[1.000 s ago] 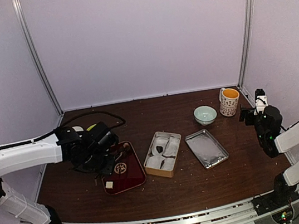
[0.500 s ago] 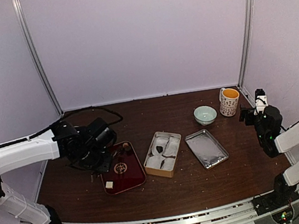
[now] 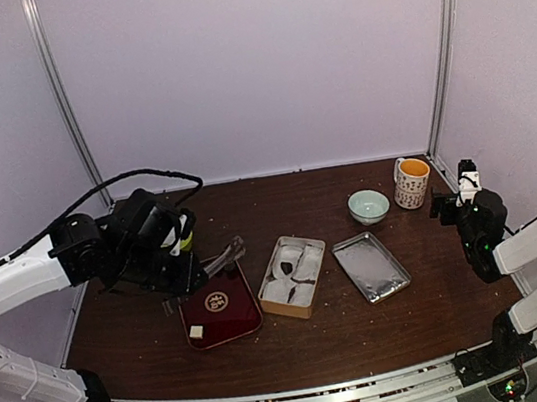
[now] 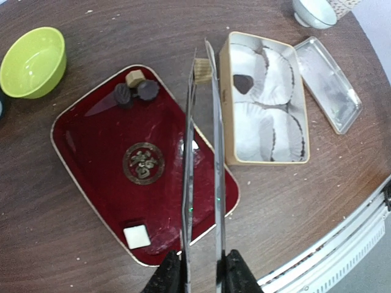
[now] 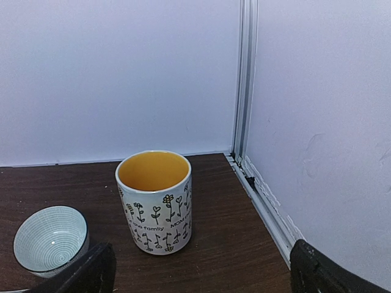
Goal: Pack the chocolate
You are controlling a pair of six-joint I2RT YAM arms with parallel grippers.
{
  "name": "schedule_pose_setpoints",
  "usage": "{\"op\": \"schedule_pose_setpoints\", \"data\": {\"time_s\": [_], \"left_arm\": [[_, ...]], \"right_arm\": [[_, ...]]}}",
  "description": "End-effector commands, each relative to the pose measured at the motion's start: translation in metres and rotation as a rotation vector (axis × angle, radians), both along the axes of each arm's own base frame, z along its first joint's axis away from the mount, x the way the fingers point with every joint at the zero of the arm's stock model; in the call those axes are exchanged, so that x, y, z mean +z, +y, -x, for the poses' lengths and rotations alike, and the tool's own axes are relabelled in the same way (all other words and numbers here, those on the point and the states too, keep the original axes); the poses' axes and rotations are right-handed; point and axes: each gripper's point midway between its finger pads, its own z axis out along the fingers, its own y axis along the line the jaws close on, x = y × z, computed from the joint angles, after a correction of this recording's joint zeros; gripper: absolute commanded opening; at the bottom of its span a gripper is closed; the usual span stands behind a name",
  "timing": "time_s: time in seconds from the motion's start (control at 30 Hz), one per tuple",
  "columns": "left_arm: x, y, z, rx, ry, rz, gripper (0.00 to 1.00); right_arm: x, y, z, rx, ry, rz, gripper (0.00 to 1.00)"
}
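Note:
Two dark-brown chocolate lumps (image 4: 147,90) (image 4: 123,93) lie at the far corner of a red tray (image 4: 91,159), beside a tan block (image 4: 135,77). One more chocolate (image 4: 244,83) sits in a paper cup inside the beige box (image 4: 225,110) (image 3: 294,276). My left gripper (image 4: 203,271) (image 3: 183,274) is shut on long metal tweezers (image 4: 187,183). The tweezer tips pinch a small tan-brown block (image 4: 202,70) at the box's left edge. My right gripper (image 5: 201,274) (image 3: 463,182) hangs open at the far right, holding nothing.
A pale cream cube (image 4: 137,235) rests at the tray's near corner. A green bowl (image 4: 33,61) stands left of the tray. The silver lid (image 3: 370,266) lies right of the box. A pale bowl (image 3: 368,206) and a flower-printed mug (image 5: 154,201) stand at the back right.
My left arm has risen off the tray and tilted, so the tweezers now reach toward the box. Its jaws narrowed a little. The right arm has not moved.

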Motion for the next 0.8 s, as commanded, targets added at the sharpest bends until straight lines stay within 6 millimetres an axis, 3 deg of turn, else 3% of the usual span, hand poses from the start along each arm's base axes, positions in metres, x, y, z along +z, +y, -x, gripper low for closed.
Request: {"op": "schedule_pose_setpoints", "data": {"time_s": [0.0, 0.37, 0.77], "left_arm": [[0.032, -0.049, -0.009, -0.102, -0.059, 0.172, 0.23], [0.026, -0.107, -0.014, -0.238, -0.059, 0.231, 0.23], [-0.002, -0.133, -0.023, -0.26, -0.027, 0.197, 0.22]], "right_arm": [[0.005, -0.004, -0.002, -0.015, -0.014, -0.011, 1.0], [0.004, -0.004, -0.002, -0.016, -0.013, -0.011, 1.0], [0.005, -0.004, -0.002, -0.016, -0.015, -0.011, 1.0]]}}
